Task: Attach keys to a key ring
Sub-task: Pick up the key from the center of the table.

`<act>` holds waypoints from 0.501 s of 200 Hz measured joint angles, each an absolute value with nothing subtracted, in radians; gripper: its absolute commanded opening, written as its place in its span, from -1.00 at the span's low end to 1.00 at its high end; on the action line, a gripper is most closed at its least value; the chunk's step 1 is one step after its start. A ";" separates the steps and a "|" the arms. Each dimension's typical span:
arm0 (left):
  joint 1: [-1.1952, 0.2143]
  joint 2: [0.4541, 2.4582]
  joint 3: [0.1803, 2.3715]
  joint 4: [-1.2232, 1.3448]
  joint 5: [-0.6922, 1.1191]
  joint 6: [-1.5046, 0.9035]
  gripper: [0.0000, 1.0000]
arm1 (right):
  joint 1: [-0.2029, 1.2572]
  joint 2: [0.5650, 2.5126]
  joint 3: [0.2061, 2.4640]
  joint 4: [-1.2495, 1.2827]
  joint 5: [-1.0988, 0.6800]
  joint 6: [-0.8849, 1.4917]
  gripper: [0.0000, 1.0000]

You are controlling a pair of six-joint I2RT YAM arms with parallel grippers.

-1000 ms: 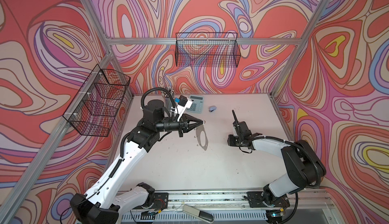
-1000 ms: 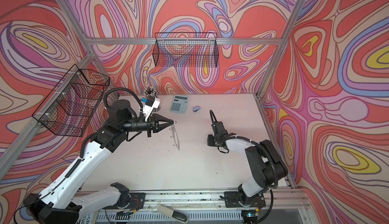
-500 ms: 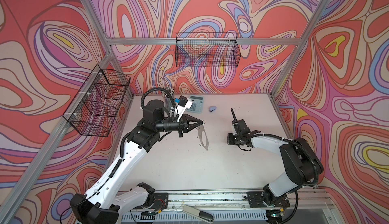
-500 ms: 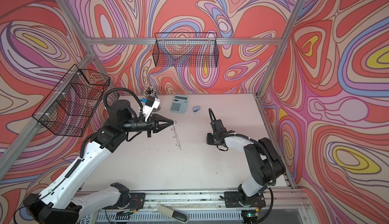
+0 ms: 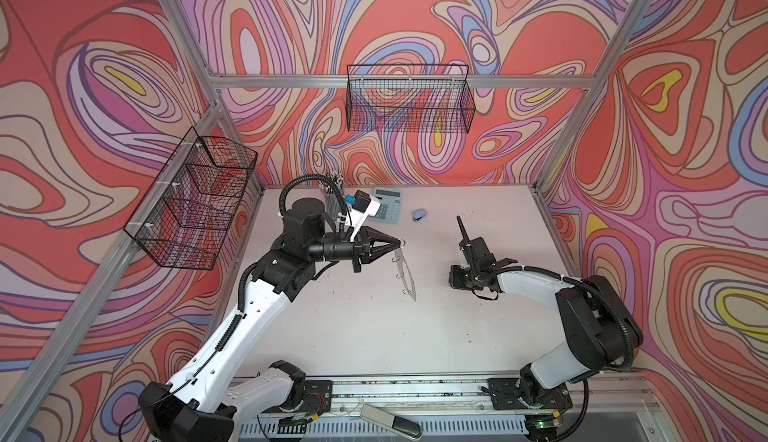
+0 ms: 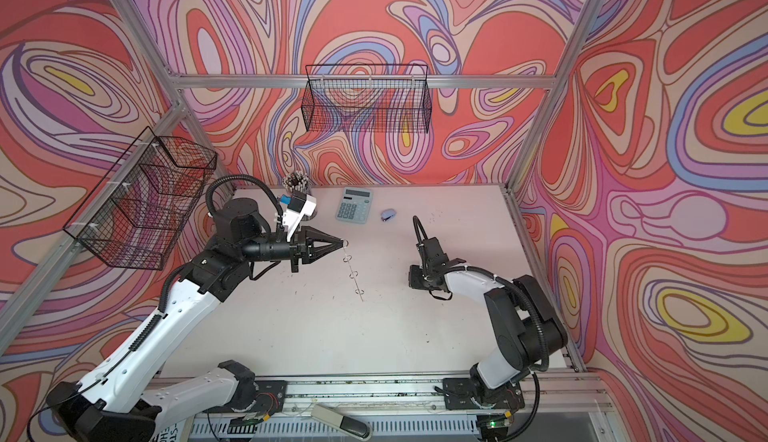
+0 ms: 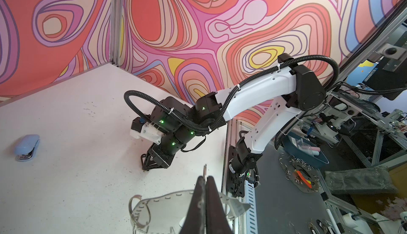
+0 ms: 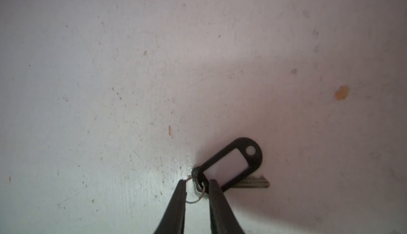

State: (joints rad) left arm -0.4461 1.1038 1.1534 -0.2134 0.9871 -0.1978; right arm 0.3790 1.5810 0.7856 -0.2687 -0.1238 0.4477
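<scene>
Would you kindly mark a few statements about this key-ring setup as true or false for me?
1. The left hand is shut on the key ring, which hangs from it. True.
2. The keys already hang on the key ring. False: they lie on the table, at the right hand's fingertips.
3. A calculator sits near the table's back edge. True.
4. The right hand holds the blue stapler. False: the stapler lies on the table beside the calculator.
</scene>
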 measured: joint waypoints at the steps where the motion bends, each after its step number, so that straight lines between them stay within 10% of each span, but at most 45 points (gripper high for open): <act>1: -0.446 1.103 1.153 -0.213 0.987 -0.198 -1.00 | 0.379 1.581 0.786 -0.268 -0.125 0.449 -0.64; 100: -0.446 1.099 1.151 -0.213 0.994 -0.198 -1.00 | 0.379 1.562 0.758 -0.284 -0.149 0.496 -0.62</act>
